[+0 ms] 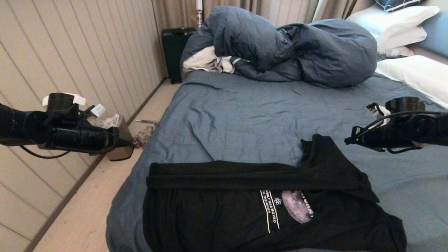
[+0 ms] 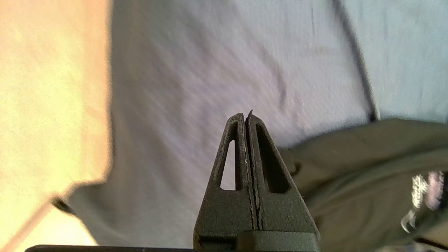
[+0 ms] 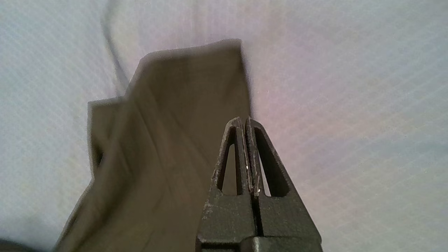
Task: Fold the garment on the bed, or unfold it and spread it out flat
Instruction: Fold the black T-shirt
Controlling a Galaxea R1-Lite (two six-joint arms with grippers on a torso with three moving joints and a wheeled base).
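Observation:
The garment (image 1: 245,210), a black T-shirt with a grey moon print and white lettering, lies on the near part of the bed (image 1: 245,112). Its far edge is folded over toward me, and one sleeve (image 1: 322,154) sticks out toward the far right. My left gripper (image 1: 127,142) hovers off the bed's left side, over the floor, shut and empty. My right gripper (image 1: 347,141) hangs just right of the sleeve, also shut on nothing. In the left wrist view the left gripper (image 2: 245,117) is above the sheet beside the garment (image 2: 367,168). In the right wrist view the right gripper (image 3: 244,120) is above the sleeve (image 3: 168,140).
A bulky dark-blue duvet (image 1: 280,49) with a white cloth (image 1: 206,61) is heaped at the far end. White pillows (image 1: 416,73) lie at the far right. A black suitcase (image 1: 175,49), a small bin (image 1: 120,140) and the panelled wall (image 1: 70,70) line the floor on the left.

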